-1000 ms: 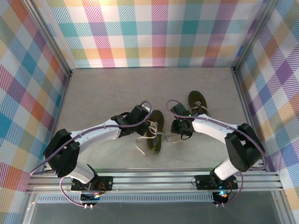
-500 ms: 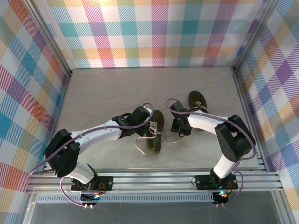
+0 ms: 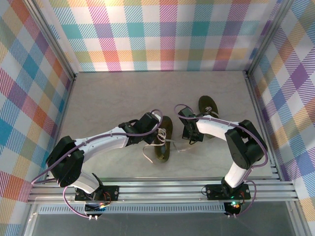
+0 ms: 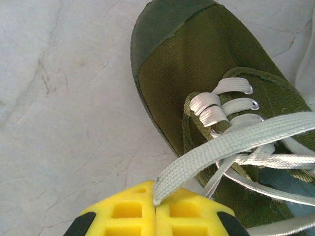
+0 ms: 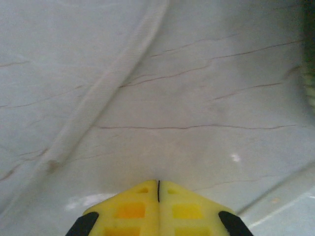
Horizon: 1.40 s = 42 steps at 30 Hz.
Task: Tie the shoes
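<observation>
Right gripper (image 5: 158, 184): swung inward since earlier; pads together, empty.
Left gripper (image 4: 156, 201): clamped on pale flat lace (image 4: 231, 142) of olive canvas shoe (image 4: 197, 64).
Advice: we reopen, retake loose lace (image 5: 98, 103) at ten o'clock.

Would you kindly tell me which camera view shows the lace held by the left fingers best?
Left wrist: the lace runs sharply from the shoe into the shut left fingers. Top external shows it as a thin pale strand. Right wrist shows blurred laces, ownership unclear.
</observation>
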{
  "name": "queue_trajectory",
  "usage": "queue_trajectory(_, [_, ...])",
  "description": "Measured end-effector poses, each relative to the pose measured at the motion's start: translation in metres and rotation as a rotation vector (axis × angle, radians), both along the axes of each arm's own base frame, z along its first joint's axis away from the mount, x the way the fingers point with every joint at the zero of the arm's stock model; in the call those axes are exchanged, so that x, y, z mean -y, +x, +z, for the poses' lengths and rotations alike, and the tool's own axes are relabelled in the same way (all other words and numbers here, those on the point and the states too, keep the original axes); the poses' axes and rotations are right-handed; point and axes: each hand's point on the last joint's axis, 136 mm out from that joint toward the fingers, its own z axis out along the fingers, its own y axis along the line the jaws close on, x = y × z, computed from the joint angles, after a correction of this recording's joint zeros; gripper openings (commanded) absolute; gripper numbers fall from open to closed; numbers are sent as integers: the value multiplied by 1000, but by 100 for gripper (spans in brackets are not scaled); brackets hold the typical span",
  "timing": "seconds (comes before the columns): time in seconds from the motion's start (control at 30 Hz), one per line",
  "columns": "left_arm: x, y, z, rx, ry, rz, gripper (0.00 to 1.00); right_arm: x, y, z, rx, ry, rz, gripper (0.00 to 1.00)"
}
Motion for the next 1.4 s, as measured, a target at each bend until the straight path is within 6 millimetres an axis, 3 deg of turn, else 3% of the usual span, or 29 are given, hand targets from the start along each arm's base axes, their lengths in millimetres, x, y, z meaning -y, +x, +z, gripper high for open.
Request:
queue_trajectory(0.6, [-2,0,-1,33,55,-18,0,46,-7,12,-26,-273,8,0])
queue_trajectory(0.63, [-1,0,-3,30,62,-21,0,47,-7,12,-28,-281,9,3])
queue_trajectory(0.73, [-1,-2,-8,20,81,-30,0,48,-8,14,-28,-285,14,29])
queue_trajectory(0.83, [-1,-6,-11,10,93,-38,0,41,-5,26,21,-237,16,33])
queue_trajectory(0.97, [-1,-6,-11,9,96,-40,0,9,-5,63,167,-14,41,25])
queue_trajectory(1.07, [-1,-6,-11,9,96,-40,0,-32,-10,86,238,259,71,21])
queue_trajectory(1.17, [-2,-6,-11,9,96,-40,0,-75,-19,89,206,465,118,21])
queue_trajectory(1.27, [-1,-6,-11,9,96,-40,0,-108,-28,83,135,558,170,22])
queue_trajectory(1.4, [-1,-6,-11,9,96,-40,0,-135,-36,80,78,609,215,23])
